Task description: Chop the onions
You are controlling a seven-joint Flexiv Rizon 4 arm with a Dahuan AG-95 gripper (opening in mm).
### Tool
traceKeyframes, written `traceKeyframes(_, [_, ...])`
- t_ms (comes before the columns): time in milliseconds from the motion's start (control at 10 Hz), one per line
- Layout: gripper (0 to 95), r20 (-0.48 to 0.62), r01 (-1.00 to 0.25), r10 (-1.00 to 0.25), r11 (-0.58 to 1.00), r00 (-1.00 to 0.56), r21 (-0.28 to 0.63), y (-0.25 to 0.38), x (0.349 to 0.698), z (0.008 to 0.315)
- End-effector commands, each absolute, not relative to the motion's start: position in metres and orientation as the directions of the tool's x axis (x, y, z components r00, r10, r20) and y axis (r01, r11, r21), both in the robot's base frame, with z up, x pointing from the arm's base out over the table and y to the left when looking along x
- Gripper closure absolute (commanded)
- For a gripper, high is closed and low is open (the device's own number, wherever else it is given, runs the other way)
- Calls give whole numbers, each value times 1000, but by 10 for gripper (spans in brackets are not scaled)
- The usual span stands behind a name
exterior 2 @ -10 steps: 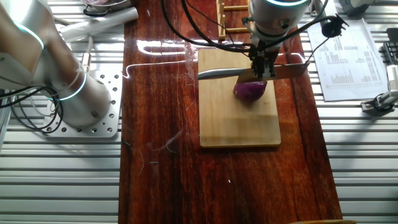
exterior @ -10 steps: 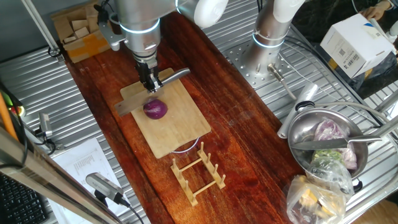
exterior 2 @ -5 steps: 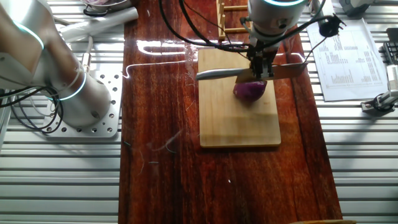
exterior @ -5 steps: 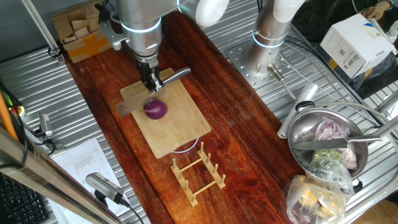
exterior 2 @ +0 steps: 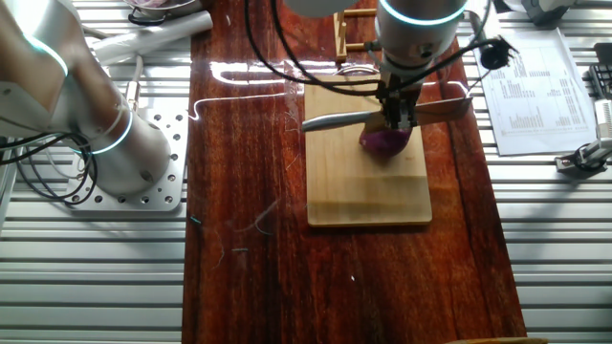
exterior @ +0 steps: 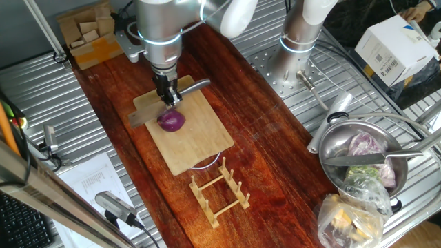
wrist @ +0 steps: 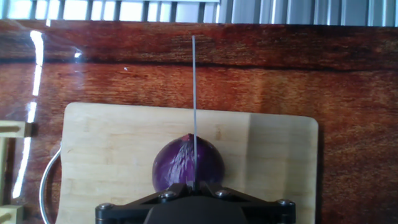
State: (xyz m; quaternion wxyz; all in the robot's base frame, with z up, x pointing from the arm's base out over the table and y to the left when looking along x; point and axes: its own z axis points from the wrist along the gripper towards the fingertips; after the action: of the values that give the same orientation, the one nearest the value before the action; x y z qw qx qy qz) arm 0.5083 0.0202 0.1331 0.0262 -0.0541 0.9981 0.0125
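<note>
One small red onion [exterior: 171, 122] [exterior 2: 385, 142] [wrist: 177, 165] sits on the bamboo board [exterior: 196, 141] [exterior 2: 368, 186] [wrist: 112, 149]. My gripper [exterior: 167, 96] [exterior 2: 400, 115] [wrist: 194, 186] hangs directly over it, shut on a knife [exterior: 193, 86] [exterior 2: 335, 120]. The knife lies level across the board, its metal handle [exterior: 141, 117] [exterior 2: 445, 110] on one side and the steel blade on the other. In the hand view the blade [wrist: 193, 93] shows edge-on as a thin line down the onion's middle, at or just above its top. The onion looks whole.
A wooden rack [exterior: 220, 189] stands just off the board's near end. A metal bowl [exterior: 331, 148] of vegetables and a plastic bag [exterior: 351, 213] are at the right. A second arm's base [exterior: 296, 41] stands behind. A box of wooden blocks [exterior: 89, 34] is at the back left.
The arm has shifted slightly and the knife has come down a little toward the onion. The onion and board have not moved.
</note>
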Motion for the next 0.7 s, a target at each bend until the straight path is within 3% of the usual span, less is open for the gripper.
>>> traceKeyframes(100, [950, -61, -109, -107, 994, -992, 20, 20, 507, 134])
traceKeyframes(700, [950, -41, -103, -100, 993, -994, 64, 23, 501, 153])
